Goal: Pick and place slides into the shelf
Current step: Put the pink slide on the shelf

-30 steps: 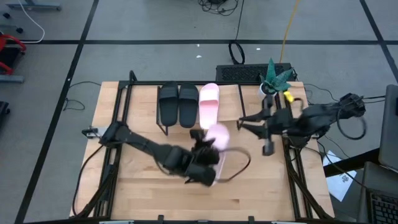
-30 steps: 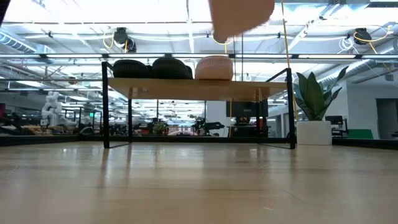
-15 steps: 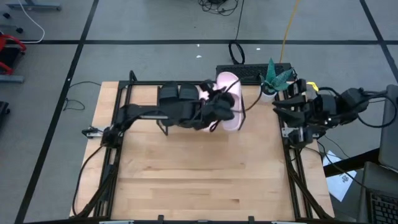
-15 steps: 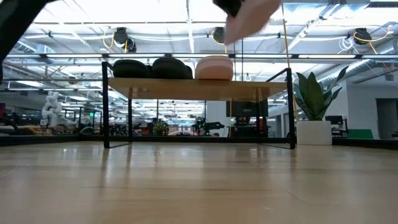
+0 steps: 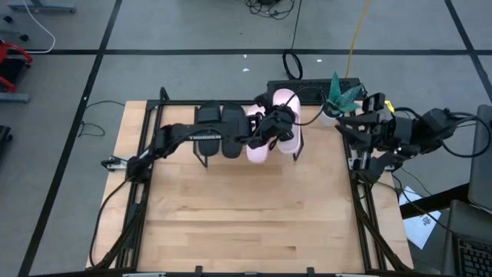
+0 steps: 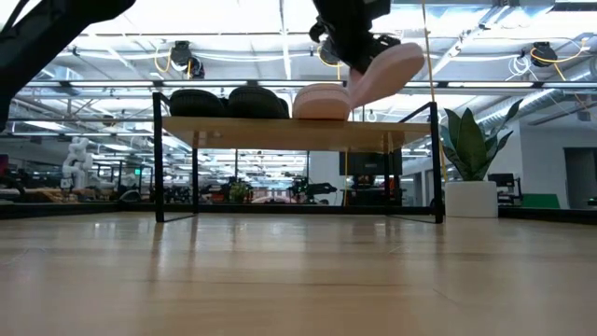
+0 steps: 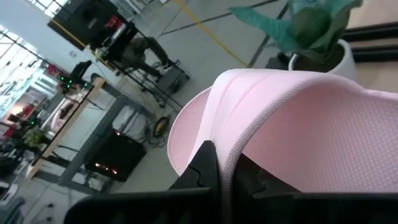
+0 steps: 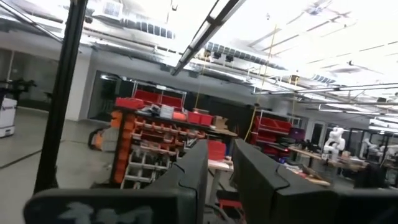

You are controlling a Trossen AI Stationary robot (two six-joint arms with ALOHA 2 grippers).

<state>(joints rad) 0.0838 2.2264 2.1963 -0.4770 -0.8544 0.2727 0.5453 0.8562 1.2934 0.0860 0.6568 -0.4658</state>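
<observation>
The shelf (image 6: 280,133) stands at the table's far edge. On its top board (image 5: 319,135) two black slides (image 5: 219,127) (image 6: 229,101) lie side by side, with one pale pink slide (image 5: 257,148) (image 6: 322,101) to their right. My left gripper (image 5: 274,123) is shut on a second pink slide (image 5: 288,108) (image 6: 390,67), held tilted above the shelf just right of the placed pink one. Whether its low end touches that one I cannot tell. My right gripper (image 5: 347,123) waits at the table's right edge, raised, fingers a little apart with nothing between them (image 8: 221,174). My left gripper pinches an edge of the pink slide's wide strap (image 7: 225,163) between its two fingers, one finger (image 7: 202,167) toward the footbed and the other under the strap's textured face. The slide is clear of the table and tilted, one end (image 6: 359,93) lower, toward the shelf.
A potted plant (image 5: 338,94) (image 6: 471,154) stands at the table's far right corner beside the shelf. A dark flat device (image 5: 307,89) and cables lie on the floor behind. The board has bare room under the held slide; the near tabletop (image 5: 246,215) is bare wood.
My left gripper has carried the pink slide from the table's middle toward the far edge, over the shelf and beside the placed pink slide, turning as it went; the slide now hangs tilted above the board. My right arm has drawn back toward the right edge.
</observation>
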